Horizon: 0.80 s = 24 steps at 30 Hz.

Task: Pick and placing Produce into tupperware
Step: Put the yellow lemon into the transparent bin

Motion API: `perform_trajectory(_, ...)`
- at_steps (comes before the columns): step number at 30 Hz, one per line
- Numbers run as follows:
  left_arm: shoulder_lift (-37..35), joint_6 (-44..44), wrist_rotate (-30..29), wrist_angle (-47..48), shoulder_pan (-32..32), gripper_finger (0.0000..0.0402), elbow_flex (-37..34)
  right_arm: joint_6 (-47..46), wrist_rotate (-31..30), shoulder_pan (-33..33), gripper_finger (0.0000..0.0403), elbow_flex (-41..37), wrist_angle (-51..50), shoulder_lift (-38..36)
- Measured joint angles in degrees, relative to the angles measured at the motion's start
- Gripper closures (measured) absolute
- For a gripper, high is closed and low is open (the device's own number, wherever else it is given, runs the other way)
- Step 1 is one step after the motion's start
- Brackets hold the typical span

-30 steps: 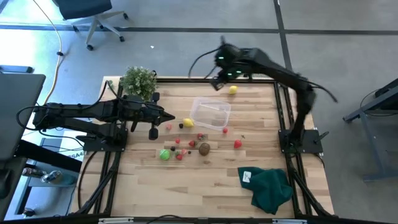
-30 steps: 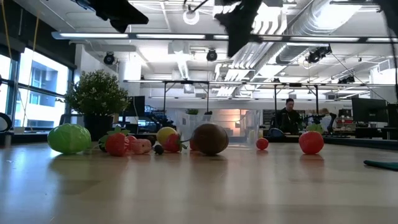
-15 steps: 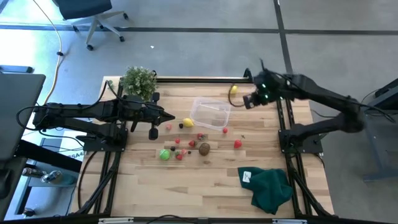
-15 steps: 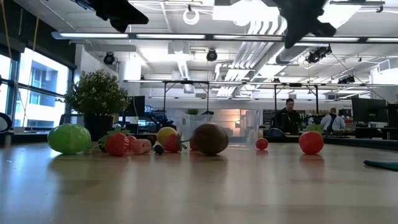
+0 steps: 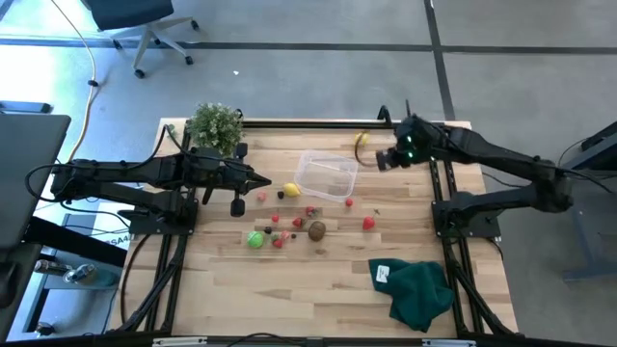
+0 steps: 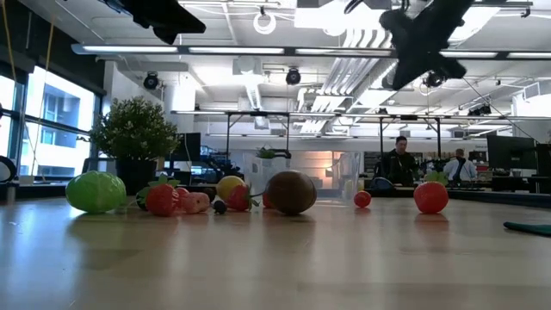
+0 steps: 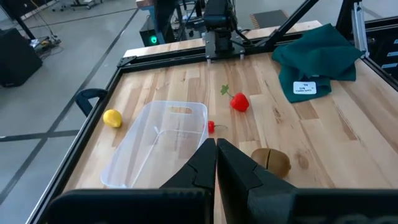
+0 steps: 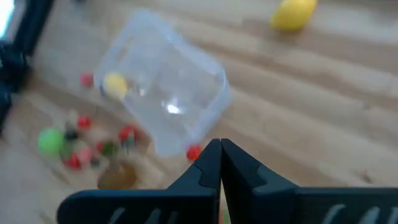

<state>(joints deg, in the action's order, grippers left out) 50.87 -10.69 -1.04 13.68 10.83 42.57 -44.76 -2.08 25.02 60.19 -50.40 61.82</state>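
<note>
The clear tupperware (image 5: 326,176) stands on its base on the table's far middle, with nothing in it; the left wrist view also shows the tub (image 7: 158,146). Produce lies around it: a yellow lemon (image 5: 362,139) by the far edge, a second yellow piece (image 5: 292,190), a green ball (image 5: 254,239), a brown kiwi (image 5: 316,229) and several small red pieces such as one (image 5: 368,223). My left gripper (image 5: 262,182) hovers shut left of the tub. My right gripper (image 5: 383,159) hangs shut above the table, right of the tub and near the lemon.
A potted plant (image 5: 214,123) stands at the far left corner. A dark green cloth (image 5: 419,289) lies crumpled at the near right corner. Black frame rails run along the table's edges. People (image 6: 400,159) show in the room beyond the table.
My right gripper has swung from above the far edge, left of the lemon, toward the table's right and a little toward the near edge, coming down slightly. It has stayed shut. The produce, the tub and my left arm have kept still.
</note>
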Motion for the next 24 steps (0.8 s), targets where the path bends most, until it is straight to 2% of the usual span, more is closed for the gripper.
perform_trajectory(4, 0.0, 0.0, 0.0, -0.1, 0.0, 0.0396, 0.0, 4.6, 1.9, 8.1, 0.0396, 2.7, 4.4, 5.6)
perform_trajectory(11, 0.0, 0.5, 0.0, -0.1, 0.0, 0.0396, 0.0, 13.9, 5.7, 18.5, 0.0357, 13.0, 5.1, 21.9)
perform_trajectory(17, 0.0, 0.7, 0.0, 0.0, 0.0, 0.0396, 0.0, 15.1, 5.0, 21.9, 0.0325, 27.9, -2.8, 35.7)
perform_trajectory(19, 0.0, 0.7, 0.0, 0.0, 0.0, 0.0396, 0.0, 14.8, 3.6, 22.1, 0.032, 33.2, -6.6, 40.0)
perform_trajectory(24, 0.0, 0.7, 0.0, 0.0, 0.0, 0.0396, 0.0, 14.0, 4.9, 22.0, 0.0304, 43.0, -16.4, 49.3)
